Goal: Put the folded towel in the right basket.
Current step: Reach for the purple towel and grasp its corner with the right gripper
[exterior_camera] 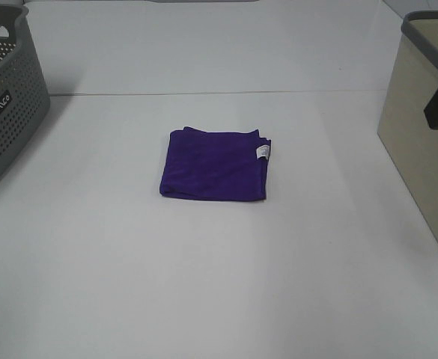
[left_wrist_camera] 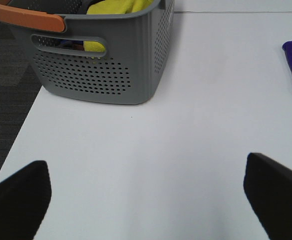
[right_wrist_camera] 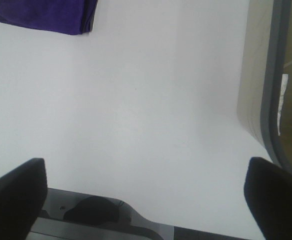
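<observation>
Purple towel (exterior_camera: 215,166) soft matt cloth; grey basket (exterior_camera: 5,112) perforated plastic (matt); table (exterior_camera: 204,284) smooth white

The left pincer (left_wrist_camera: 146,200) and the right pincer (right_wrist_camera: 146,200) each show two plain matte-black fingers (left_wrist_camera: 17,200) with blunt, rounded tips.

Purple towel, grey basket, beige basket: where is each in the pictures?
purple towel (exterior_camera: 213,164), high view, centre of the cloth.
grey basket (exterior_camera: 16,112), high view, perforated side wall.
beige basket (exterior_camera: 417,157), high view, plain side wall.
</observation>
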`<state>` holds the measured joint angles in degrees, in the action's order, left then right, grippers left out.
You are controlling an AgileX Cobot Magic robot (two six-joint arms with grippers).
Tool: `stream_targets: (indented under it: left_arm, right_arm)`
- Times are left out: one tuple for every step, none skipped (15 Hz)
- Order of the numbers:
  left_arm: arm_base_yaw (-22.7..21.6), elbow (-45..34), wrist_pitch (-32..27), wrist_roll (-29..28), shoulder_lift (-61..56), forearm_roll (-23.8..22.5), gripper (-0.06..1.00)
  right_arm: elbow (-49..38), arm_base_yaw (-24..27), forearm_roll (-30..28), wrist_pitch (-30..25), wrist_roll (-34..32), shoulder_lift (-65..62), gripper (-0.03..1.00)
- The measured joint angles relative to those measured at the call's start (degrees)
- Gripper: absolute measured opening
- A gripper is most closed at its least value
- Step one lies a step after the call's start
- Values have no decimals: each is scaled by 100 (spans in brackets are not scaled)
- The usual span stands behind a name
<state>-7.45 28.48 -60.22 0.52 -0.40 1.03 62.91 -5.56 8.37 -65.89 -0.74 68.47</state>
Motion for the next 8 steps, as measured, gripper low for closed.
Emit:
stream_targets:
  left_arm:
    - [0, 0, 0, 0, 0, 0, 99]
    - [0, 0, 0, 0, 0, 0, 99]
    - [0, 0, 0, 0, 0, 0, 99]
    - [0, 0, 0, 0, 0, 0, 99]
    - [0, 0, 0, 0, 0, 0, 99]
    - [0, 0, 0, 0, 0, 0, 99]
    - [0, 0, 0, 0, 0, 0, 99]
    - [0, 0, 0, 0, 0, 0, 99]
  right_arm:
    - [447, 0, 0, -11, 0, 390, 98]
    - [837, 0, 0, -69, 0, 665, 98]
    - [1238, 0, 0, -166, 0, 1008, 98]
    - [1679, 0, 0, -258, 0, 1352, 98]
    - [1856, 0, 0, -304, 0, 1547, 98]
    - [2286, 0, 0, -338, 0, 1948, 98]
    - [2710, 0, 0, -344, 0, 2298, 98]
    - [3048, 0, 0, -344, 0, 2601, 98]
